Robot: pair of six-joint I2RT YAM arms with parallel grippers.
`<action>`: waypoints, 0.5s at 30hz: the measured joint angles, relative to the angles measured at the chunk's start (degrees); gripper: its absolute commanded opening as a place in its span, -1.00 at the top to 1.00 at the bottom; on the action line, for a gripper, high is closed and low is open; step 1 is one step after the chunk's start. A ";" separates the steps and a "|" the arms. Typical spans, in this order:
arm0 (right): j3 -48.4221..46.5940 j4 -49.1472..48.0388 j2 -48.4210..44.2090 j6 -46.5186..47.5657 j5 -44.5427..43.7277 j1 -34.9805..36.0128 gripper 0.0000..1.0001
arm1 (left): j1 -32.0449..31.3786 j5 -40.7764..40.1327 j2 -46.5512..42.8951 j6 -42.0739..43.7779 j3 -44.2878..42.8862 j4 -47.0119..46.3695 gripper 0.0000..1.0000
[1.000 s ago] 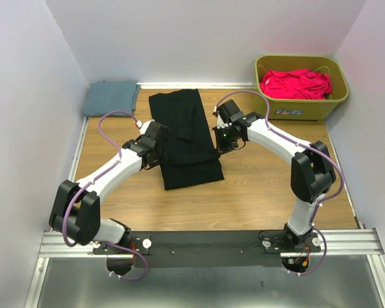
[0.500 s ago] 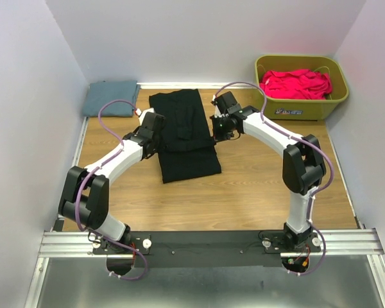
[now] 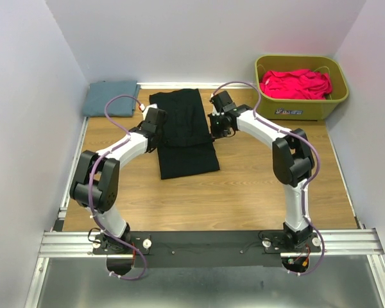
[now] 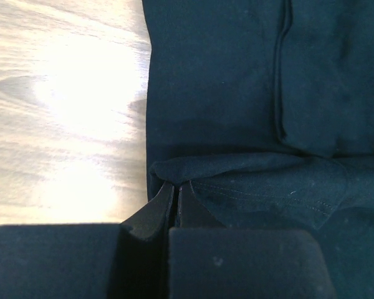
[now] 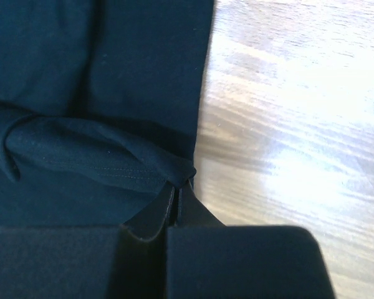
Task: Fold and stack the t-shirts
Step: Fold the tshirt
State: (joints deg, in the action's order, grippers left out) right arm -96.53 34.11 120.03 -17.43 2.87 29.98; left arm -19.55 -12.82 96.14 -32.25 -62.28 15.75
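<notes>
A black t-shirt (image 3: 183, 138) lies as a long strip on the wooden table, in the middle toward the back. My left gripper (image 3: 158, 122) is shut on a raised fold at the shirt's left edge; the left wrist view shows the fingertips pinching the stitched hem (image 4: 176, 185). My right gripper (image 3: 213, 123) is likewise shut on the shirt's right edge, the cloth bunched at its tips (image 5: 178, 185). A slate blue-grey t-shirt (image 3: 111, 97) lies folded in the back left corner. A pink-red t-shirt (image 3: 295, 83) lies crumpled in the tub.
The olive-green tub (image 3: 298, 113) stands at the back right against the wall. White walls enclose the table on the left, back and right. Bare wood (image 3: 263, 173) stretches between the black shirt and the arm bases.
Both grippers have moved toward the back wall, each carrying its pinched edge of the black shirt. The shirt's near end has drawn up and the strip looks shorter.
</notes>
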 measured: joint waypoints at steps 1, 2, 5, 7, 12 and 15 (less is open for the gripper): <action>0.00 -0.31 0.48 0.00 -0.26 -0.02 0.99 | 0.04 -0.02 0.72 0.11 -0.02 -0.35 0.92; 0.00 -0.59 0.87 0.00 -0.39 -0.02 0.99 | 0.04 -0.04 1.22 0.13 -0.02 -0.59 0.80; -0.11 -1.64 2.14 -0.02 -0.72 -0.02 0.83 | 0.13 -0.48 2.97 0.42 -0.07 -1.40 0.33; -0.59 -1.66 2.84 0.13 -1.27 -0.04 0.71 | 0.28 -1.40 3.43 0.79 -0.07 -1.44 0.14; -2.14 -1.55 3.19 0.79 -1.81 -0.66 0.55 | 1.49 -3.58 3.19 0.98 -0.07 -1.42 0.07; -3.04 -1.97 3.06 1.01 -1.60 -0.85 0.14 | 1.60 -4.81 1.38 0.85 0.09 -1.03 -0.23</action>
State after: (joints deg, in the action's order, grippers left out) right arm -99.57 32.14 123.09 -16.43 1.28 29.12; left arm -17.96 -17.63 97.51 -31.40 -62.19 14.72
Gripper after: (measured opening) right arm 0.253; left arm 0.489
